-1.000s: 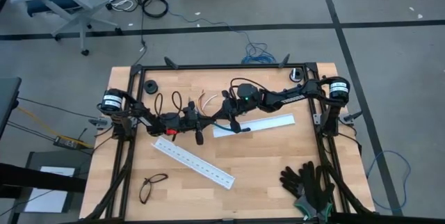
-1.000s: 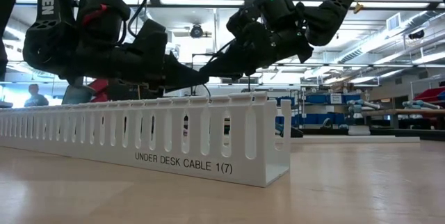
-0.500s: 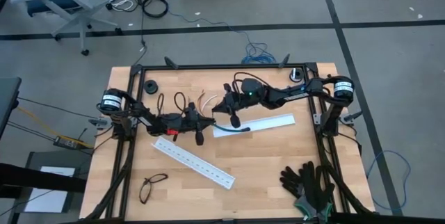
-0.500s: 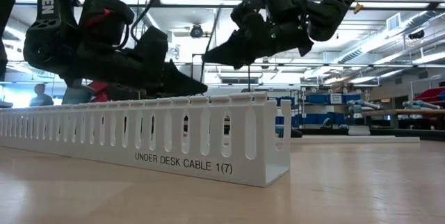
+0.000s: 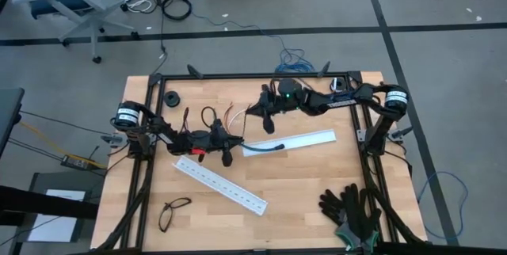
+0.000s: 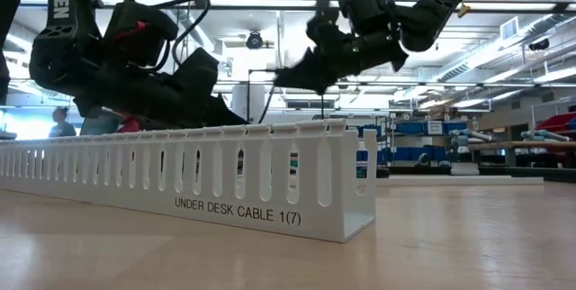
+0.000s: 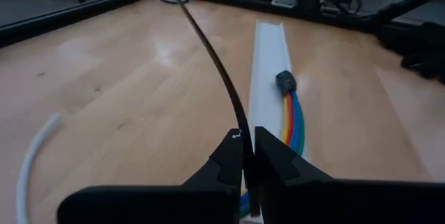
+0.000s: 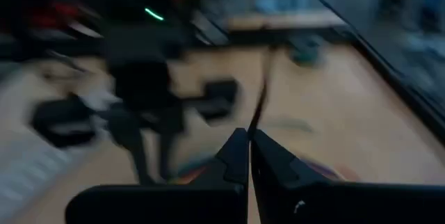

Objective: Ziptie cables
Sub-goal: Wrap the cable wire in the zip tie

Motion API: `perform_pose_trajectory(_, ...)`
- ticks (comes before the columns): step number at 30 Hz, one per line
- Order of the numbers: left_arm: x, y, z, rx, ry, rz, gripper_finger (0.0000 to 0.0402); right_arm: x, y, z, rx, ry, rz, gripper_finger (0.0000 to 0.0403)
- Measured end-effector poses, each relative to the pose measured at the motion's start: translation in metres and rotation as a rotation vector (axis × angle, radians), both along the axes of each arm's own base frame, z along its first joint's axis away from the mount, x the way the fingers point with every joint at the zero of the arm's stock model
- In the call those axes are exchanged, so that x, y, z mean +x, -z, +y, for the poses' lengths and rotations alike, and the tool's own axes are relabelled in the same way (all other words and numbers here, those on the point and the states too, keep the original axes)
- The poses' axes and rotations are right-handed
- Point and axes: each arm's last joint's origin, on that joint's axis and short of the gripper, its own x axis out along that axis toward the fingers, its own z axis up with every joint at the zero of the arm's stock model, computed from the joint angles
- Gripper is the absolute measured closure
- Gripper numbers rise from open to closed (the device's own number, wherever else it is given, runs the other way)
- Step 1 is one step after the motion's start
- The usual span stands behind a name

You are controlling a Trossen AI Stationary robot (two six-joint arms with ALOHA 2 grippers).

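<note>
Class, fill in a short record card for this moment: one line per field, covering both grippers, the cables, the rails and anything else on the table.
left gripper: shut on a thin black strip
right gripper: shut on a thin dark strip, raised above the table
cables: one end over the white rail
second rail: lies apart, diagonal, nearer the front edge
other items: glasses, black gloves

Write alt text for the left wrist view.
The left gripper, jaws shut, pinches a thin black zip tie that arcs away over the wooden table. Beyond it, the cables, blue, orange and green, lie along a white rail.
</note>
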Motion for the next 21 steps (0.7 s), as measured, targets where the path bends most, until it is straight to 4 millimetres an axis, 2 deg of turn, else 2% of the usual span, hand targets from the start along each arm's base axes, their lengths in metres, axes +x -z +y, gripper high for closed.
perform_pose_trajectory(4, -0.001, 0.003, 0.0, -0.002, 0.003, 0.027, 0.04, -0.022, -0.011, -0.018, -0.086, 0.247, 0.14, 0.0403)
perform_pose_trajectory(7, -0.001, 0.002, 0.0, 0.016, 0.012, 0.024, 0.04, -0.033, -0.015, -0.026, -0.119, 0.331, 0.197, 0.0403)
perform_pose_trajectory(10, -0.001, 0.001, 0.002, 0.024, 0.004, 0.019, 0.0401, -0.034, -0.013, -0.026, -0.08, 0.282, 0.214, 0.0403)
perform_pose_trajectory(16, 0.002, -0.009, 0.005, 0.083, 0.024, -0.076, 0.0401, -0.026, 0.007, -0.012, 0.069, 0.002, 0.245, 0.0403)
perform_pose_trajectory(21, 0.002, -0.013, 0.006, 0.109, 0.039, -0.11, 0.0401, -0.013, 0.028, 0.0, 0.095, -0.046, 0.286, 0.0401)
